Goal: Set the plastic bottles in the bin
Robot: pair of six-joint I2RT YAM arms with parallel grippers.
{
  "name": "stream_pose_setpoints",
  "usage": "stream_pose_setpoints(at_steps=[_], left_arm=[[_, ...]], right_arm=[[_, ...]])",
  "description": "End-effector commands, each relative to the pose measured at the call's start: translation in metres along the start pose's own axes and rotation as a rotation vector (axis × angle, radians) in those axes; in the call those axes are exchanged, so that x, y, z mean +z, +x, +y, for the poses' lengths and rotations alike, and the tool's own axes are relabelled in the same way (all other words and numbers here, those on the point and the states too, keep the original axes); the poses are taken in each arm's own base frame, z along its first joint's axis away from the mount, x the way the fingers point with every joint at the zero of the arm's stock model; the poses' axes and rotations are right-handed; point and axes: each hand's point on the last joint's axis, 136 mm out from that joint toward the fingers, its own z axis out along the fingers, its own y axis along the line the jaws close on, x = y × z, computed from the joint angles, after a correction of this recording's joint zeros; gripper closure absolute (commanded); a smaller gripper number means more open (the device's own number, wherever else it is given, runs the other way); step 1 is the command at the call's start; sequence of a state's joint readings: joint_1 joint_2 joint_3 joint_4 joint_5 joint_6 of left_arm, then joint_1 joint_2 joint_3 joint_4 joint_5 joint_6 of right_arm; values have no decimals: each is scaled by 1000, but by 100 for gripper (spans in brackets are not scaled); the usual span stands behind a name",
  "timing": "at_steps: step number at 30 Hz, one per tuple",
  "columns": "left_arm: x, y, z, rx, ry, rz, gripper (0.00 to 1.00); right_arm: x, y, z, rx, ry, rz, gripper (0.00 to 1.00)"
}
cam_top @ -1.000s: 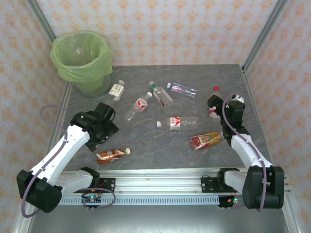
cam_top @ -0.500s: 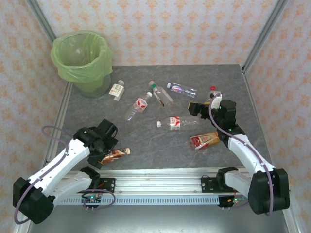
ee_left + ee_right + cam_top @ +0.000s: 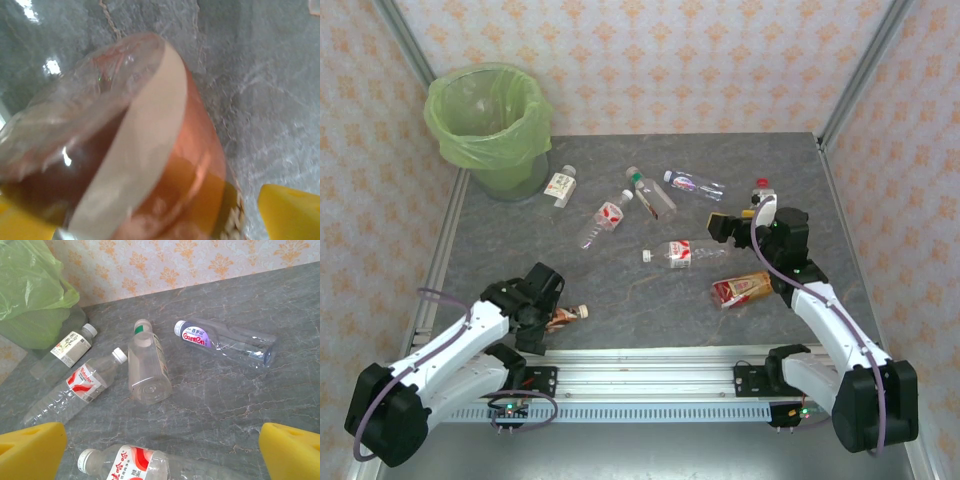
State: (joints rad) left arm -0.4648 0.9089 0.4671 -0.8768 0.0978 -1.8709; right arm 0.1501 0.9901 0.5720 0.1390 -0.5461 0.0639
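1. Both arms have shifted since a second ago: from overhead, the left gripper (image 3: 542,305) has dropped onto the brown bottle (image 3: 567,316) at the near edge, well apart from the bin (image 3: 485,165); the right gripper (image 3: 724,224) has swung toward the red-white labelled bottle (image 3: 682,253)
2. Left wrist: jaws wide apart either side of that brown bottle, not yet clamped; closing looks like the next move
3. Right wrist: jaws spread and empty, labelled bottle lying just below between them; lowering comes first

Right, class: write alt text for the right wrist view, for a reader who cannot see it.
Five clear plastic bottles lie on a grey marbled table, seen between the open yellow fingers of the right gripper. A green-bagged bin stands at upper left.
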Motion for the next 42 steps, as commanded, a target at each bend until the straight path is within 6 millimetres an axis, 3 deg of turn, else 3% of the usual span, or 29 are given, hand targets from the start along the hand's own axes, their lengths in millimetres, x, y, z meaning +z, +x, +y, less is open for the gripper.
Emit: stream_pose_setpoints(at_steps=[1, 5, 10, 18, 30, 36, 42], left_arm=[[14, -8, -7, -67, 43, -48, 0], [24, -18, -11, -43, 46, -114, 3], [14, -22, -37, 69, 76, -165, 24], [11, -17, -67, 233, 130, -167, 33], [-19, -7, -110, 642, 145, -199, 55], [-27, 1, -125, 744, 156, -192, 57], [-52, -2, -138, 812, 219, -249, 60]], right_arm=[[-5, -9, 6, -34, -5, -15, 1], [-6, -10, 8, -23, -10, -19, 1], [-7, -13, 9, -20, -9, -22, 1], [-7, -17, 8, -10, 2, -33, 1], [-9, -26, 9, 3, 12, -58, 1], [-8, -26, 10, 19, 18, -63, 1], [-8, -32, 8, 36, 35, -87, 1]])
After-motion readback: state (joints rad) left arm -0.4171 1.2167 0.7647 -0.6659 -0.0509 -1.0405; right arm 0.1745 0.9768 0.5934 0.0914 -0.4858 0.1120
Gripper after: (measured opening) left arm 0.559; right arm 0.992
